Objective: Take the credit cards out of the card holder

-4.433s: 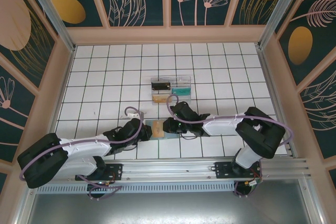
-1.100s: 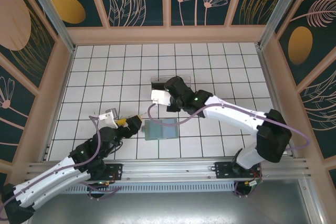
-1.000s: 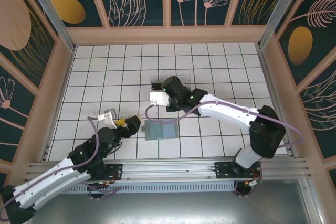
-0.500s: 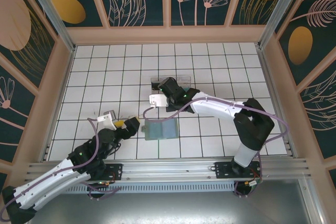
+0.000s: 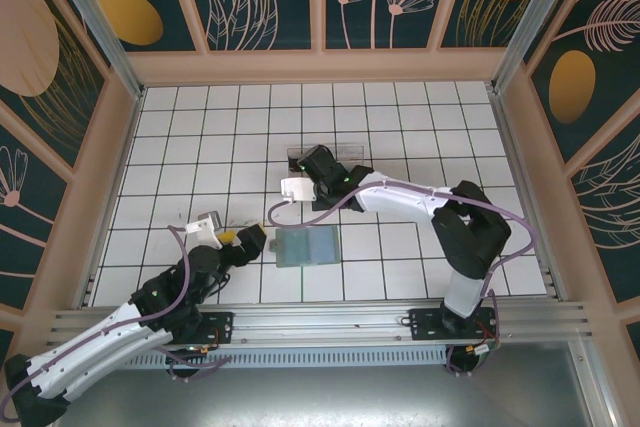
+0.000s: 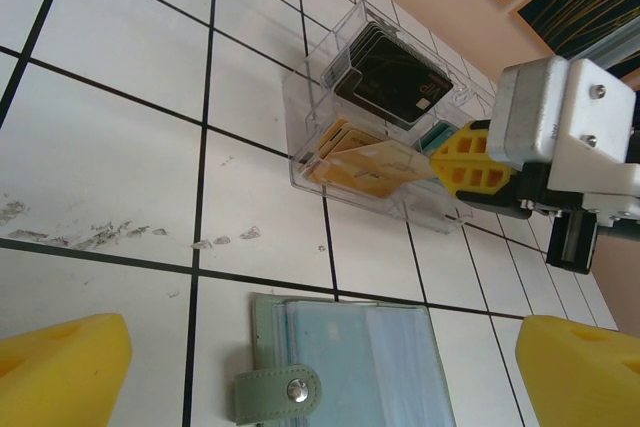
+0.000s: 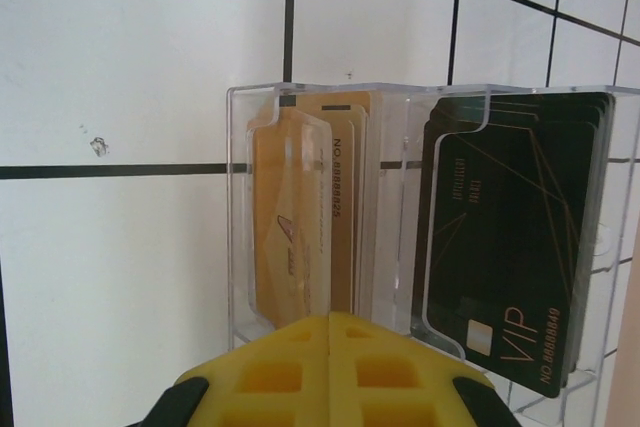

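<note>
The grey-green card holder (image 5: 307, 246) (image 6: 340, 362) lies open and flat on the tiles, its snap strap toward my left arm. My left gripper (image 5: 250, 238) (image 6: 320, 375) stands open just short of it, one yellow finger on each side of its near edge. My right gripper (image 5: 317, 171) (image 7: 330, 332) (image 6: 470, 162) is shut on a gold credit card (image 7: 300, 207) (image 6: 375, 165). That card slants into the gold compartment of the clear tray (image 7: 240, 207) (image 6: 300, 112). Black cards (image 7: 510, 237) (image 6: 390, 72) fill the compartment beside it.
A teal card (image 6: 435, 137) shows in the tray behind the right fingers. The tray (image 5: 352, 154) sits mid-table, a short way beyond the card holder. White tiled floor lies all round; wooden walls ring the table.
My right gripper carried a gold card from the card holder to the tray, and over the last second slid a little left above it. My left gripper drew back from the holder and stays open.
</note>
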You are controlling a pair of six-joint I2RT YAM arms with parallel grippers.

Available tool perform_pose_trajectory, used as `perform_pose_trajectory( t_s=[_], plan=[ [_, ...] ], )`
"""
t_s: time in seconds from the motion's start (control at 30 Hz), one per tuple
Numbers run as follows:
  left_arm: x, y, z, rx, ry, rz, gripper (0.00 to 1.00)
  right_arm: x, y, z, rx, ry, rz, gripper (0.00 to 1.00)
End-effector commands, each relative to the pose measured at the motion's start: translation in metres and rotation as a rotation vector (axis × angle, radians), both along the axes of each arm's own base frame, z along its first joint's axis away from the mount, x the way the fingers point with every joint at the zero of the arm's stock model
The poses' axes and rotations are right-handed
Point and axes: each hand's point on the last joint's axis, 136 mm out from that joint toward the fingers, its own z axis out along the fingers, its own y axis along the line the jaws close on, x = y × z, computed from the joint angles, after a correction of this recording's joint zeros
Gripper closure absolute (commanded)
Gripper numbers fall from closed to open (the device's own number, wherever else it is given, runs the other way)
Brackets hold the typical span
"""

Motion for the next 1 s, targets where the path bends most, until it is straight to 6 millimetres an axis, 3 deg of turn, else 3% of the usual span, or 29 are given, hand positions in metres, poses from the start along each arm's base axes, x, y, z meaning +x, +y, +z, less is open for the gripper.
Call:
perform_pose_trajectory(
  t_s=[0.0,0.17,0.3,0.4,0.53,0.67,0.97],
  plan=[
    [0.001,0.005,-0.005,0.027,-0.004,0.020,0.01,0.008,0.008,0.004,0.045,0.008,-0.010,1.00],
    [0.001,0.005,-0.005,0.026,-0.004,0.021,0.01,0.010,0.007,-0.006,0.035,0.024,-0.021,1.00],
    [0.001,0.005,-0.004,0.026,-0.006,0.020,0.01,0.016,0.011,-0.003,0.057,0.017,-0.052,1.00],
    [0.001,0.005,-0.004,0.026,-0.008,0.017,0.01,0.019,0.011,-0.003,0.061,0.009,-0.065,0.86],
    [0.001,0.004,-0.004,0.025,-0.009,0.016,0.01,0.022,0.011,-0.004,0.065,-0.006,-0.081,0.79],
    [0.001,0.004,-0.004,0.026,-0.008,0.013,0.01,0.025,0.011,-0.004,0.065,-0.019,-0.090,0.78],
    [0.001,0.002,-0.005,0.021,-0.008,0.002,0.01,0.037,0.014,0.026,0.174,-0.061,-0.185,0.69]
  ],
)
